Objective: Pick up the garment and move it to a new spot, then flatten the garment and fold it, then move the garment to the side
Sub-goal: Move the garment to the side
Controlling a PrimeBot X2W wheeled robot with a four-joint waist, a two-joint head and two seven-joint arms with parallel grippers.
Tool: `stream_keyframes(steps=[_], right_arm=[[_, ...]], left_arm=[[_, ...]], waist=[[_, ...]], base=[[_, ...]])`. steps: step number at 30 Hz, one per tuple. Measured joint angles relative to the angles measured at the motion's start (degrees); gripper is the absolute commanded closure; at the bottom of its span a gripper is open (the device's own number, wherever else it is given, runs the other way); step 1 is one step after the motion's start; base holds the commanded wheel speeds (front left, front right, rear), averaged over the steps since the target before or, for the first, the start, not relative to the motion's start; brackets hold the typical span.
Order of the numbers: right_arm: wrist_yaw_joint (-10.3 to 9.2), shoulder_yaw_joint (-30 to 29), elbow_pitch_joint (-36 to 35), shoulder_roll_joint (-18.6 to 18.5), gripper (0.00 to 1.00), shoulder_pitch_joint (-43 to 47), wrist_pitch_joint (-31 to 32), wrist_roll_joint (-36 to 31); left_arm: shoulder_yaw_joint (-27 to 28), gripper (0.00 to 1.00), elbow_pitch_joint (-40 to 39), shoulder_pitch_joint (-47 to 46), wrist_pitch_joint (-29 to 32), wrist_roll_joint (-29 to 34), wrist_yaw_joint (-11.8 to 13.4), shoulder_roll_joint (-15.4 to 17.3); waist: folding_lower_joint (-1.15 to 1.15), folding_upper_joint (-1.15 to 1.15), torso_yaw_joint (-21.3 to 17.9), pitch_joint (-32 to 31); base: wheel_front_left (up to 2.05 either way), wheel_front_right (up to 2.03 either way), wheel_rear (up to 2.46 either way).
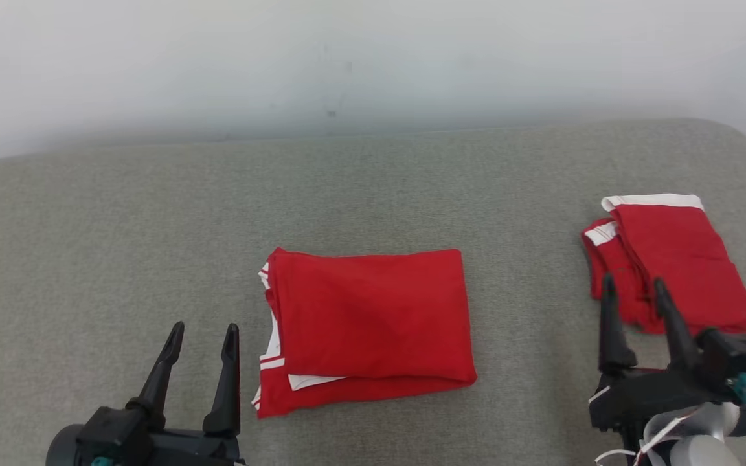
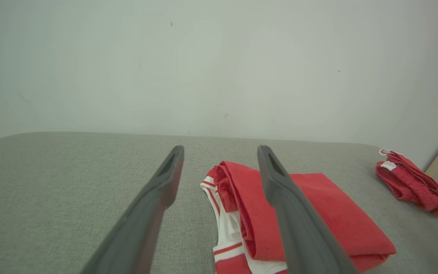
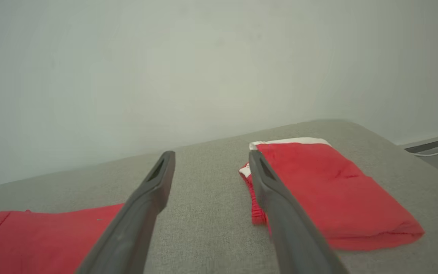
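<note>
Grey cloth is covering the counter (image 1: pixel 120 226). At its middle the folded red garment (image 1: pixel 373 317) is lying flat, with a second folded red piece (image 1: pixel 677 259) lying at the right. The left pincer (image 1: pixel 204 330) is hovering just beside the garment and the right pincer (image 1: pixel 632 281) near the second piece, both gaping wide and holding nothing.
</note>
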Motion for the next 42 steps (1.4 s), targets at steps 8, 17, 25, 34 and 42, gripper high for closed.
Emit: stream_keyframes(steps=[8, 17, 25, 34, 42], right_arm=[[-0.19, 5.4, 1.6, -1.5, 0.00, -4.2, 13.1, -3.5], [-0.31, 7.9, 9.1, -1.1, 0.00, -11.6, 28.1, -4.1], [-0.73, 7.6, 15.7, -0.8, 0.00, -14.2, 37.7, -4.7], [-0.78, 6.8, 18.7, -0.6, 0.00, -17.4, 42.5, -4.5], [-0.80, 6.9, 20.3, -0.6, 0.00, -19.2, 45.3, 0.2]], left_arm=[[-0.8, 0.00, 1.0, -0.5, 0.4, 0.0, -0.5, -0.5], [-1.8, 0.00, 1.6, -0.7, 0.4, 0.0, -1.3, -0.8], [-2.6, 0.00, 2.5, -2.4, 0.4, 0.0, -2.3, -1.1], [-2.1, 0.00, 3.1, -2.6, 0.4, 0.0, -2.3, -1.1], [-2.3, 0.00, 3.2, -3.3, 0.4, 0.0, -2.4, -1.2]], waist=[[0.01, 0.00, 3.8, 0.4], [0.01, 0.00, 7.5, 1.7], [0.01, 0.00, 10.0, 3.3], [0.01, 0.01, 11.7, 4.8], [0.00, 0.00, 12.3, 5.7]], base=[[0.00, 0.00, 0.00], [0.00, 0.00, 0.00], [0.00, 0.00, 0.00], [0.00, 0.00, 0.00], [0.00, 0.00, 0.00]])
